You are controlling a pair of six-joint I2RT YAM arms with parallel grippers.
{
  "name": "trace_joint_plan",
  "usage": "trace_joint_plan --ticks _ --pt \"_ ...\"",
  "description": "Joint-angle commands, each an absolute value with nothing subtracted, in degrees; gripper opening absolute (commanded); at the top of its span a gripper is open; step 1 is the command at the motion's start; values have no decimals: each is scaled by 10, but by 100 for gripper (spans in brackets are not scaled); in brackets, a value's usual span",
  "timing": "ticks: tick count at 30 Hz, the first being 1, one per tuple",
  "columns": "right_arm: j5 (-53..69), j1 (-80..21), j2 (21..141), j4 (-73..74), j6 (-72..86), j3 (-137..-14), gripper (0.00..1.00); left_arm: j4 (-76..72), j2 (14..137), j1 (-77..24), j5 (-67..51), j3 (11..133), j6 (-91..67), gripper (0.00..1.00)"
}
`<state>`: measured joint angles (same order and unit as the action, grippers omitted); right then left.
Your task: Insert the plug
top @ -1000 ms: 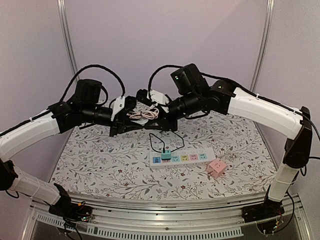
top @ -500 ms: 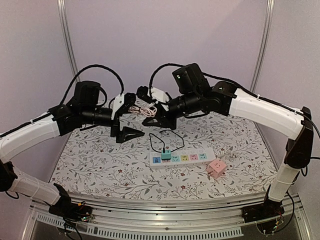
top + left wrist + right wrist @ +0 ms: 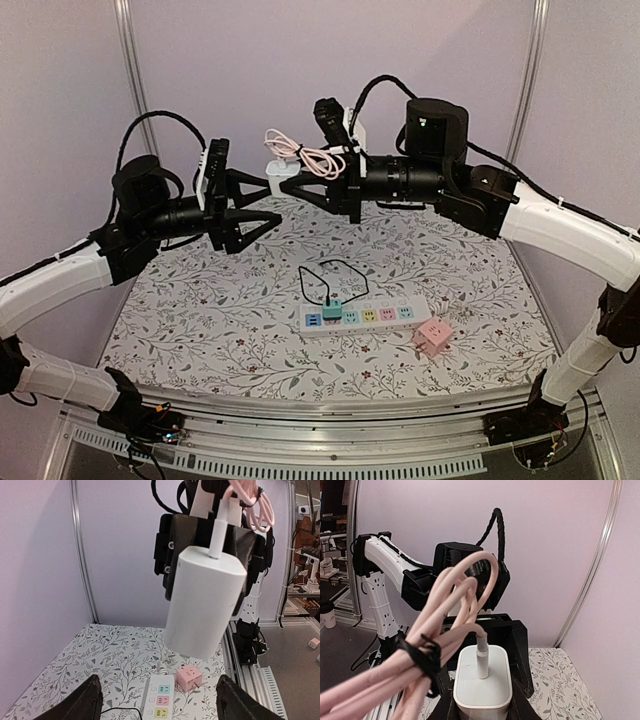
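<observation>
Top view: the right gripper [image 3: 297, 182] is clenched on the white charger plug [image 3: 280, 171], high above the worktop [image 3: 200, 320], with its bundled pink cable [image 3: 315, 157] looped above. The left gripper [image 3: 272, 200] faces it, released, jaws spread and clear of the plug. The power strip [image 3: 358, 317] holds a teal adapter [image 3: 332, 309] in a socket near its left end. A pink cube adapter [image 3: 434, 337] lies just beside the strip's right end.

Left wrist: the plug hangs ahead of the spread fingers [image 3: 85, 702], untouched by them.

Right wrist: the plug sits gripped between the fingers, its cable end toward the camera.
</observation>
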<state>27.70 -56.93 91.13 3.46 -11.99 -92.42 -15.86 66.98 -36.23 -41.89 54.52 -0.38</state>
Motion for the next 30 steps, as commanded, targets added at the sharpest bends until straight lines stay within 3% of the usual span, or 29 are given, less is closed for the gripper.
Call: trace_joint_plan --ticks 1,5,9,12,19,25,30 --pt "289 -568 911 -14 -93 -911 0 -233 682 -366 -464 540 -57 80" --pt "298 -568 914 -15 -93 -912 0 -241 695 -366 -474 550 -83 78" --pt "309 -568 915 -13 -92 -909 0 -264 701 -367 -473 559 -120 63" --pt "310 -569 915 -10 -94 -906 0 -274 705 -368 -472 569 -138 56" --pt "297 -568 907 -8 -107 -896 0 -271 705 -369 -489 573 -131 56" --pt "281 -567 906 -5 -111 -894 0 -272 705 -369 -519 572 -113 66" --pt "271 -568 906 -1 -116 -890 0 -276 703 -369 -514 574 -122 53"
